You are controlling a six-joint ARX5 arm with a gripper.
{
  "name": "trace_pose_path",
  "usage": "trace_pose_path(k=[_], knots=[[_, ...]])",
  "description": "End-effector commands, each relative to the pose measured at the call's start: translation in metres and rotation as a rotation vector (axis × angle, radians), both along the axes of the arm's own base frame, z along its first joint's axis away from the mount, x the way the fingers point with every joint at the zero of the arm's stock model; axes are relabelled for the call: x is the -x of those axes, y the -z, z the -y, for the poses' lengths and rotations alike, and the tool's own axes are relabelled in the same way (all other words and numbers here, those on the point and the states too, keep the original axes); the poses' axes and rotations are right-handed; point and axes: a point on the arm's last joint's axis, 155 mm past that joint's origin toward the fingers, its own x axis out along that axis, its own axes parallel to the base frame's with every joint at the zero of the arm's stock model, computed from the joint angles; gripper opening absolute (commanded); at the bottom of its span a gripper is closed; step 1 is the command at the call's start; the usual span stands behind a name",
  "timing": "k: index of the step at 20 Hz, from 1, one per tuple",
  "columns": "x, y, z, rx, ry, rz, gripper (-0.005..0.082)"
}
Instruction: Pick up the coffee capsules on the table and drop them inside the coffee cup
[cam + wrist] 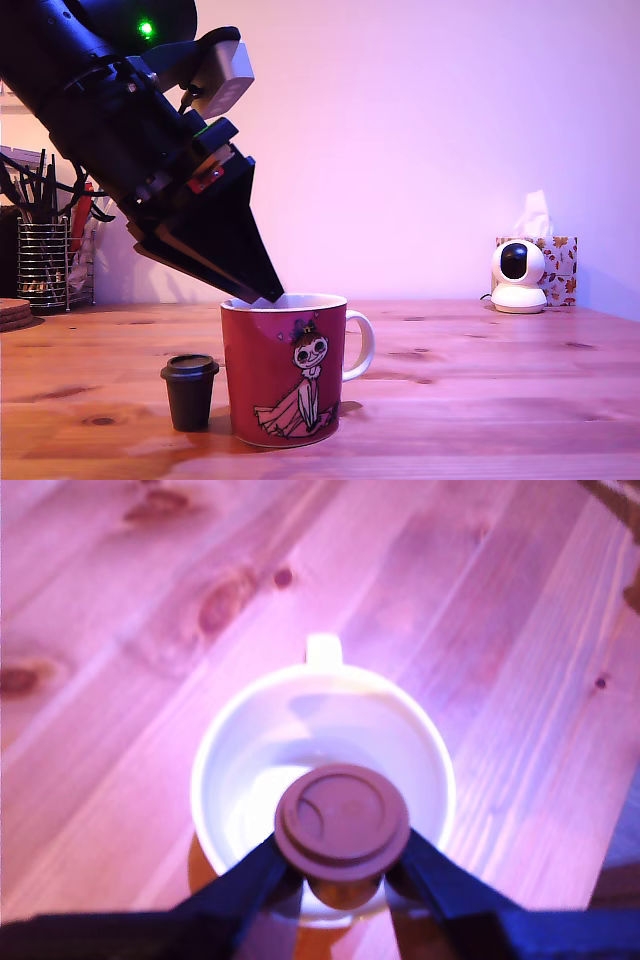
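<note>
The coffee cup stands upright on the worktop, near its front edge in the exterior view, handle toward that view's right; bare wood lies open on that side as far as a small white camera and a tissue box at the back; a wire-mesh pen holder stands far back on the view's left. Two capsules are visible: one capsule stands upright just beside the cup on the exterior view's left, wide rim up, long axis vertical; the other capsule is clamped in the jaws of the gripper directly over the cup's white mouth, rim toward the wrist camera.
</note>
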Motion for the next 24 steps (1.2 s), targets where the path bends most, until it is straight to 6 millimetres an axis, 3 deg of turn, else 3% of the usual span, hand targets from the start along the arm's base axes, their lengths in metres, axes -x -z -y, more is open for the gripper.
trace_pose_path(k=[1,10,12,15,16,17,24], knots=[[0.001,0.006,0.000,-0.009,0.002,-0.008,0.0604],[0.002,0.007,-0.001,-0.012,0.003,-0.011,0.0587],[0.002,0.007,-0.001,-0.011,0.003,-0.011,0.0461],[0.001,0.005,0.001,-0.003,0.006,-0.005,0.0098],[0.000,0.004,0.002,-0.002,0.012,0.004,0.0018],[0.000,0.004,0.002,-0.007,0.031,0.023,-0.0022],[0.001,-0.023,0.028,0.139,0.125,0.072,-0.0024]])
